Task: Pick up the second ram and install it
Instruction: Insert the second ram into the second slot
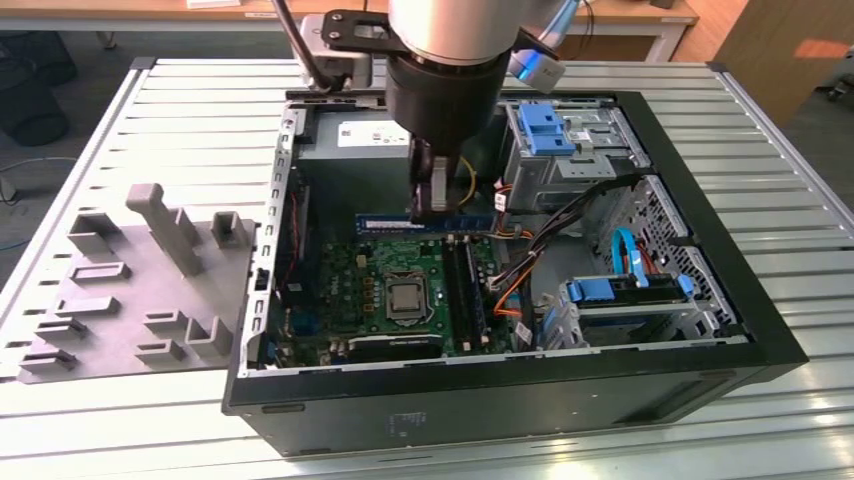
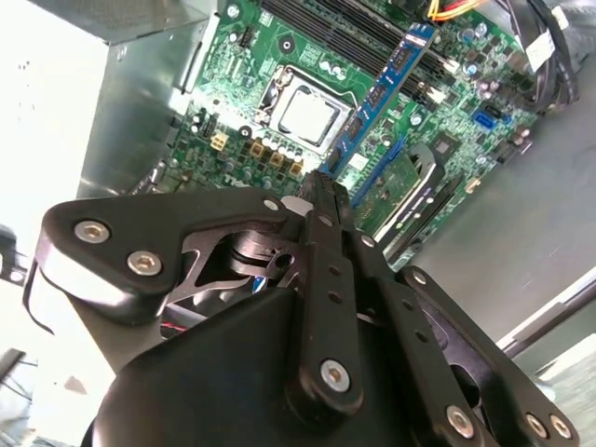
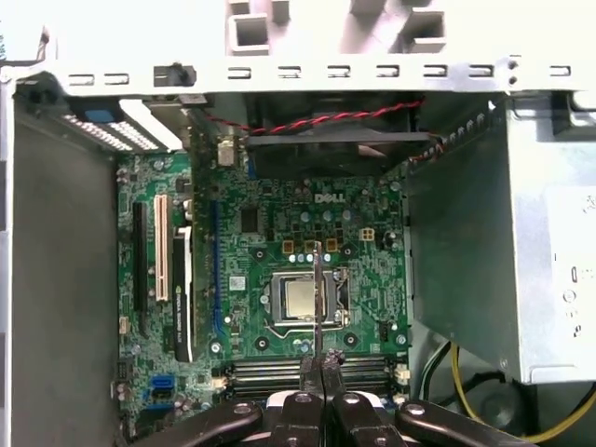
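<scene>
One grey tray (image 1: 134, 290) of upright blocks is seen at the exterior view's left, set on the slatted metal desk (image 1: 200, 110) just beside one open computer case (image 1: 534, 400). One power supply (image 1: 334, 165) is mounted at the case's far end; one white label (image 1: 367, 133) is borne on it, its print too small to be read. One green motherboard (image 1: 360, 300) is laid in the case, with one processor socket (image 1: 404, 297) near its middle and black memory slots (image 1: 462, 290) just beside that. One gripper (image 1: 434, 205) is hung over the board, pinched on the second ram (image 1: 387, 222), which is held level, above the board and clear of the slots. Two drive cages (image 1: 574, 150) with blue plastic parts are fitted at the exterior view's right.
</scene>
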